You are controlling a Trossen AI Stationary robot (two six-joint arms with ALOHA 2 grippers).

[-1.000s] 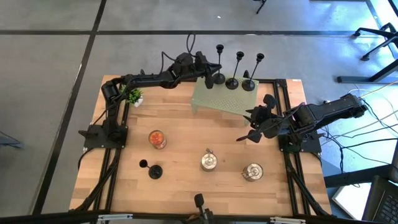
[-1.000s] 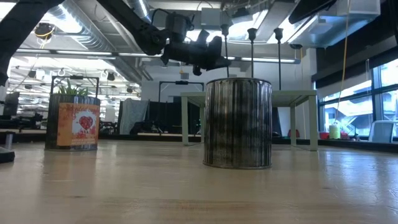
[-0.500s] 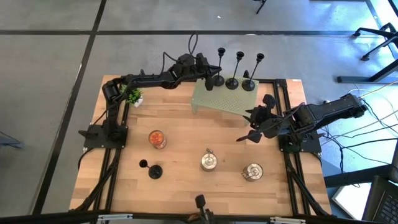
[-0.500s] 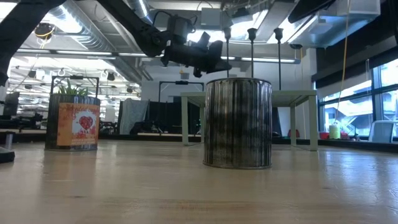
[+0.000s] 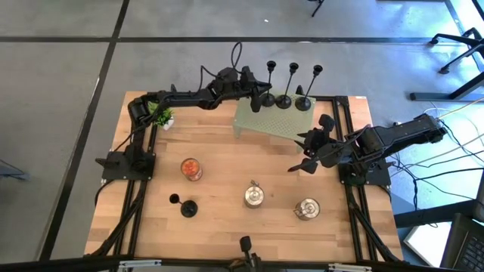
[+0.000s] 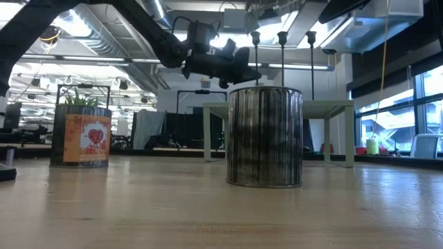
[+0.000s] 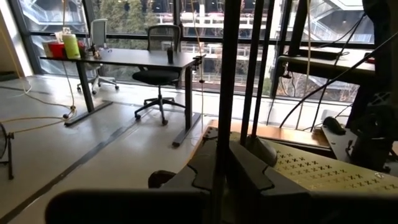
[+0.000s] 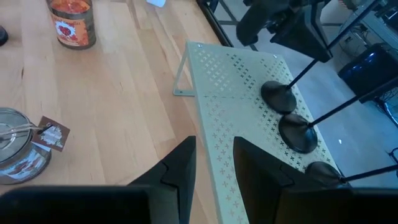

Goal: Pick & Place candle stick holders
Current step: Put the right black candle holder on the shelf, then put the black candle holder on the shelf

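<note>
Nearest the table's front edge stand a silver tin, a second tin toward the right, and a small black object toward the left. Behind these sits a glass jar with a red label.

Further back, the right gripper hovers just off the right front corner of the perforated green shelf, above the table. Its fingers are slightly apart with nothing between them.

On the shelf's far edge, three candle stick holders stand upright in a row: the left holder, the middle holder and the right holder. Their round bases lie just beside one another.

The left gripper reaches in from the far left, beside the left holder. In the left wrist view, that holder's stem rises between the fingers; whether they grip it cannot be determined.

A small potted plant occupies the far left corner.
</note>
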